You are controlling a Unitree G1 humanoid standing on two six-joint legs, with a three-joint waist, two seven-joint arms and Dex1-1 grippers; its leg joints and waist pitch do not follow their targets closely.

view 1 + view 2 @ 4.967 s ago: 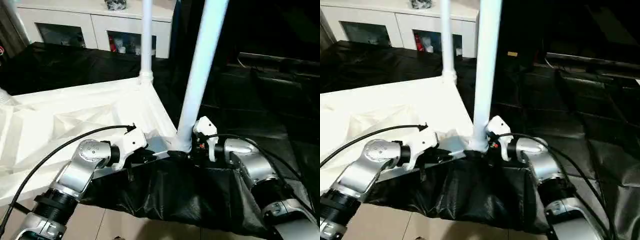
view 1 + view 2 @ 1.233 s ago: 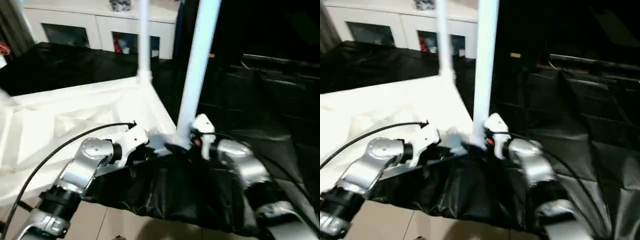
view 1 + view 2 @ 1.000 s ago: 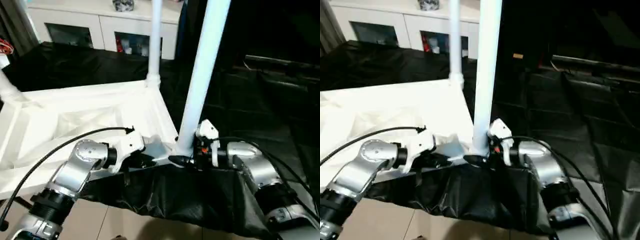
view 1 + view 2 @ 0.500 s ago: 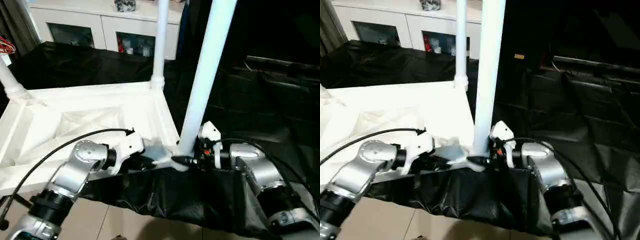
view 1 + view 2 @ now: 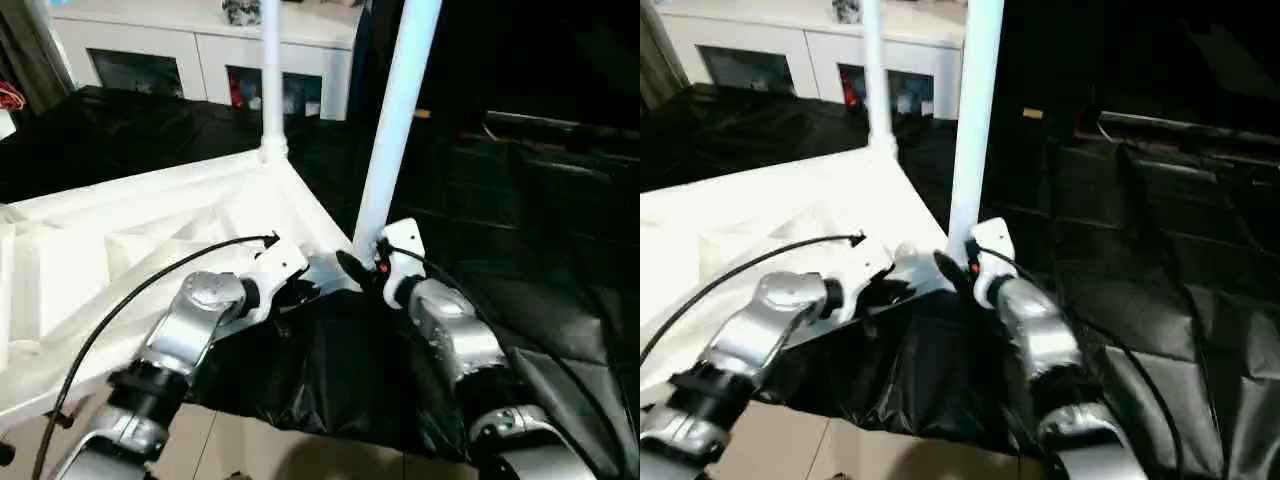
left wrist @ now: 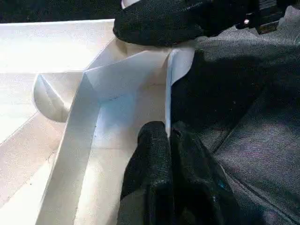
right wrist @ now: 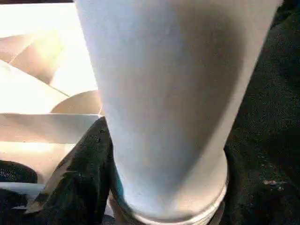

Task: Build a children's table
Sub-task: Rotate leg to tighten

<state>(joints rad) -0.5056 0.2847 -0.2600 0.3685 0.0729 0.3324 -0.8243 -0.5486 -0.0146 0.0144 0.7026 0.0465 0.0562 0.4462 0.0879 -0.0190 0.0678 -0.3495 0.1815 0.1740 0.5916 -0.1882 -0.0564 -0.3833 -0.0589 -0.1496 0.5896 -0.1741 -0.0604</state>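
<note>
Black sheeting covers the floor and low shapes around the work; white glass-doored cabinet (image 5: pixel 200 70) stands at the back. White plastic rectangular tabletop (image 5: pixel 120 250) lies upside down, ribbed underside up, on the sheeting. Two long tapered white tube legs stand upright in corner sockets: near leg (image 5: pixel 390 130) at the near right corner, far leg (image 5: pixel 270 80) at the far right corner.

Left gripper (image 6: pixel 166 154) has fingers together, pinched on the thin upright rim of the tabletop near that near corner. Right gripper (image 5: pixel 362 272) sits at the base of the near leg, fingers apart either side of it; whether they actually press the tube, cannot tell.

Step in hand looks like seating the near leg. Best done by holding the rim steady with the left while the right turns the leg about its axis, twisting and regripping to screw it in, no sideways lean, so the socket doesn't pry.

Open room lies to the right over the sheeting; the near edge overhangs bare floor, so avoid dragging the tabletop toward the robot.
</note>
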